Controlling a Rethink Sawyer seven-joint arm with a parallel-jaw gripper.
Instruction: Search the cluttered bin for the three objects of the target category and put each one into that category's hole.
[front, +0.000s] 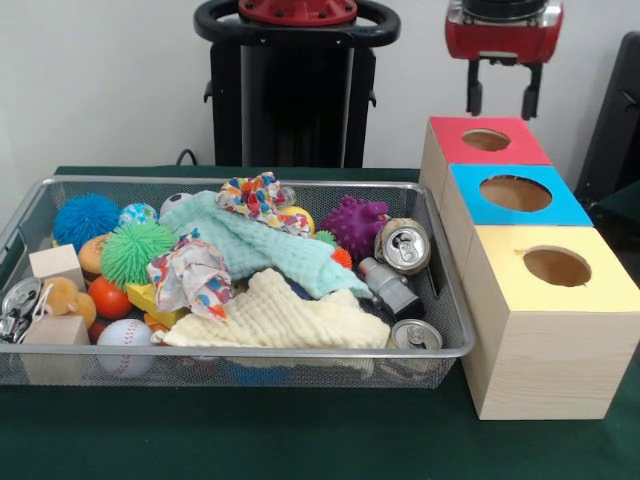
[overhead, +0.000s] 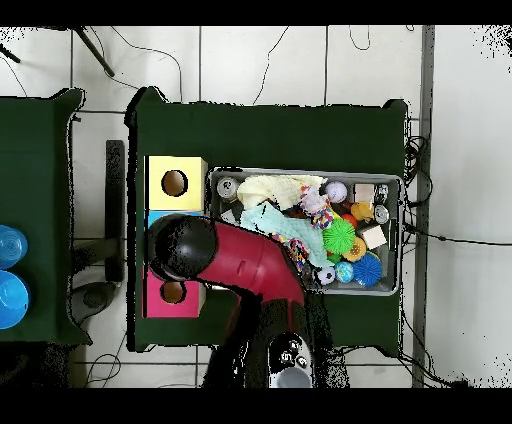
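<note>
The silver mesh bin (front: 330, 366) lies at left, full of clutter; it also shows in the overhead view (overhead: 303, 172). No clear bottle with a blue-and-white label shows plainly. A grey bottle-shaped thing (front: 388, 286) lies between two cans, and something blue (front: 256, 375) shows under the yellow cloth. The blue-top box (front: 570, 208) stands between the red-top and yellow-top boxes, its round hole (front: 515, 193) open. My gripper (front: 503, 100) hangs open and empty above the blue-top box. In the overhead view the arm (overhead: 250, 260) hides the gripper and most of the blue box.
Mint cloth (front: 262, 245), pale yellow cloth (front: 285, 318) and patterned cloths (front: 190, 275) cover the bin's middle. Silver cans (front: 403, 245), spiky balls (front: 138, 250), a baseball (front: 125, 345) and wooden blocks (front: 55, 264) lie around them. The yellow-top box (front: 585, 290) stands nearest the camera.
</note>
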